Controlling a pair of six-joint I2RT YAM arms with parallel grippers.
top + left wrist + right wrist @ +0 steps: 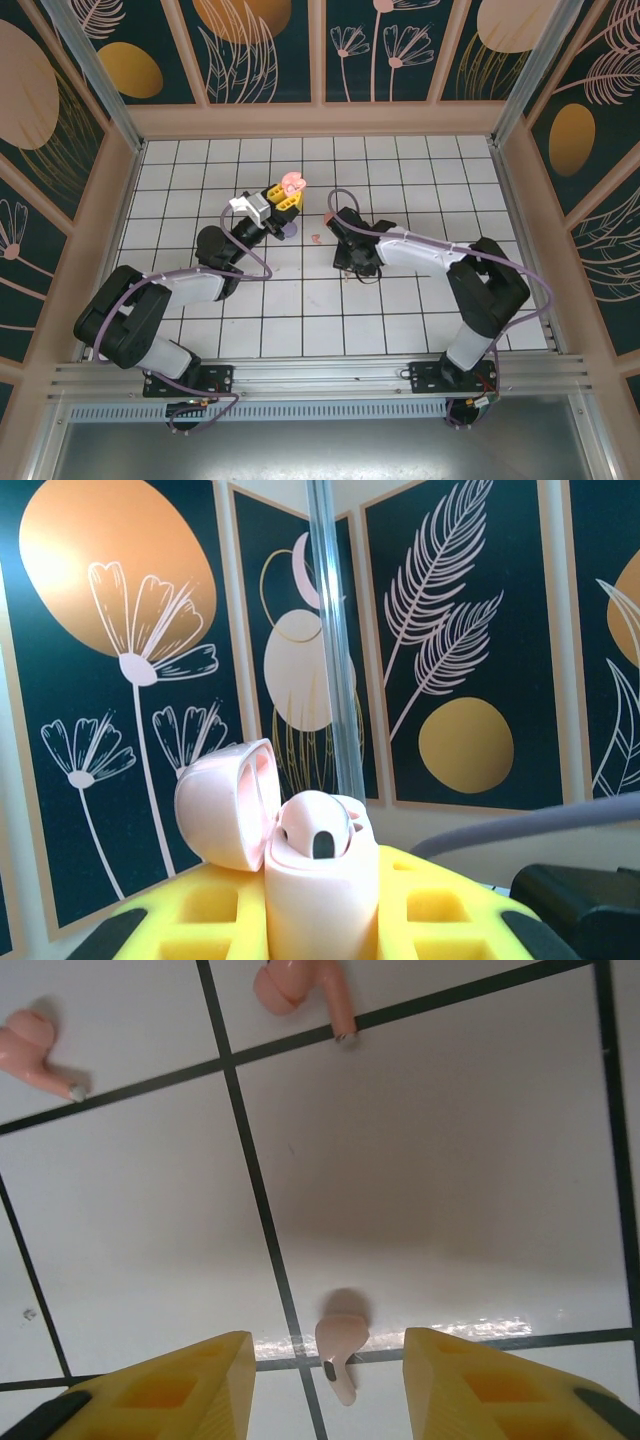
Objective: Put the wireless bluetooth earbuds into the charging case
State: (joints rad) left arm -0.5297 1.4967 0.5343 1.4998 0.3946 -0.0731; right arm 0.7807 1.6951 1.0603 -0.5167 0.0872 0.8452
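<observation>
Right jaws straddle a pink earbud (340, 1352); left jaws clamp case (320, 890).

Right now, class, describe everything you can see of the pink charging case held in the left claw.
The charging case is pale pink, smooth plastic with rounded corners. It stands upright, pinched between the left claw's yellow fingers. Its hinged lid is swung open to the left, and a pink earbud sits in its top.

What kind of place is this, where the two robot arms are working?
Probably a purpose-built robot test booth, not a home: a white tiled floor, walls of dark floral panels boxing it in, and an aluminium rail along the near edge.
</observation>
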